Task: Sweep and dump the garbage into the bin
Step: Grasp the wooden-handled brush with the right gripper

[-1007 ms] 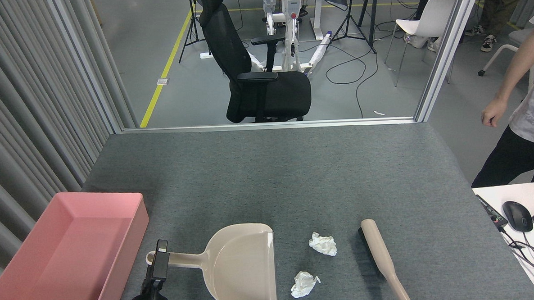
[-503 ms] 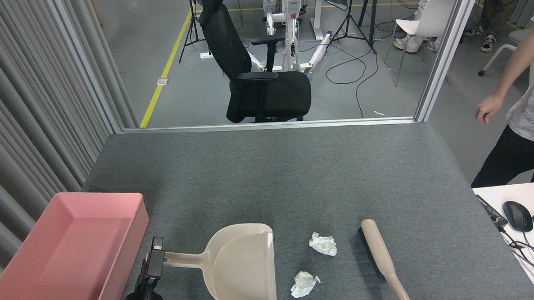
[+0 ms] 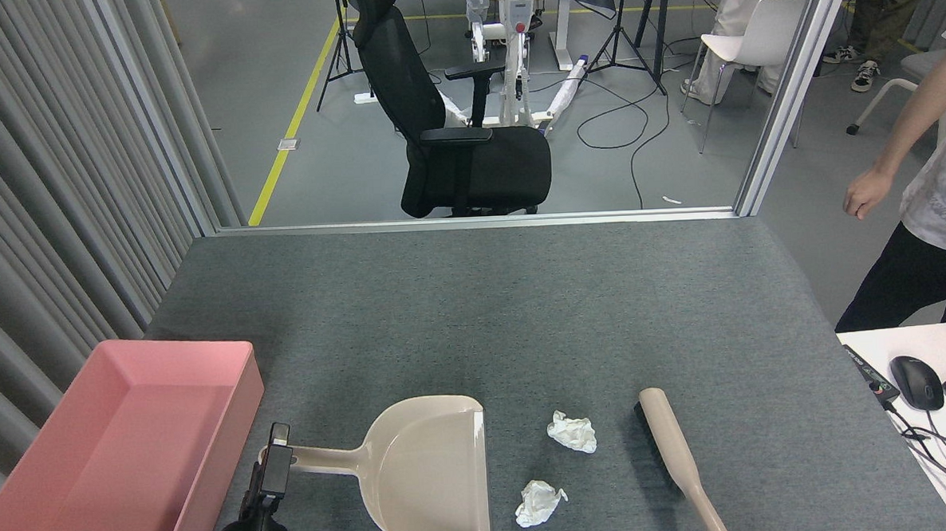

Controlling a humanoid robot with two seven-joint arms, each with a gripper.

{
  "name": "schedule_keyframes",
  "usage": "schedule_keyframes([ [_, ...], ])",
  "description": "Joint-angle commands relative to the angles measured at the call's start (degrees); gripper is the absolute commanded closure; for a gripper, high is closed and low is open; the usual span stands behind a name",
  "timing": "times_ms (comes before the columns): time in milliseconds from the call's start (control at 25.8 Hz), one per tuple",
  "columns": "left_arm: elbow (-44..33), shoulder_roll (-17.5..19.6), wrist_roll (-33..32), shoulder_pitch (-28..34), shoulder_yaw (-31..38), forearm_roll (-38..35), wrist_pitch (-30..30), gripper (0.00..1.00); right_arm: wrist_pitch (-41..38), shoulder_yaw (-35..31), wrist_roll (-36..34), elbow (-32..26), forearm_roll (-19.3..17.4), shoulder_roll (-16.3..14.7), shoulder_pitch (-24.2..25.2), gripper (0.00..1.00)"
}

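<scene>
Jaws of left gripper [image 3: 277, 456] at smooth beige dustpan [image 3: 426, 475] handle, state unclear

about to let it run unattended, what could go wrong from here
The left end effector sits at the very tip of the dustpan handle; a grasp that far out might let the pan twist or slip. The two tissue wads are light and lie apart, so the brush may scatter one past the pan mouth. The pink bin stands close beside that arm and could get bumped.

left gripper [image 3: 272, 464] looks black, blocky, seemingly on a rounded wrist.
</scene>
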Motion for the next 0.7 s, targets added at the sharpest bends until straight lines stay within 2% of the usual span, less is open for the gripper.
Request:
schedule_keyframes([
  [0, 0.27, 0.07, 0.09, 0.00, 0.00, -0.04, 0.00, 0.00, -0.08, 0.23, 0.08, 1.10, -0.01, 0.05, -0.88, 0.01],
  [271, 0.36, -0.02, 0.09, -0.35, 0.00, -0.04, 0.00, 0.00, 0.01, 0.50, 0.08, 1.54, 0.08, 0.05, -1.50, 0.04],
  [426, 0.54, -0.02, 0.09, -0.53, 0.00, -0.04, 0.00, 0.00, 0.01, 0.50, 0.08, 2.59, 0.08, 0.05, -1.58, 0.32],
  [658, 0.80, -0.11, 0.09, -0.53, 0.00, -2.42, 0.09, 0.00, 0.01, 0.58, -0.71, 3.12, 0.08, 0.40, -1.85, 0.47],
])
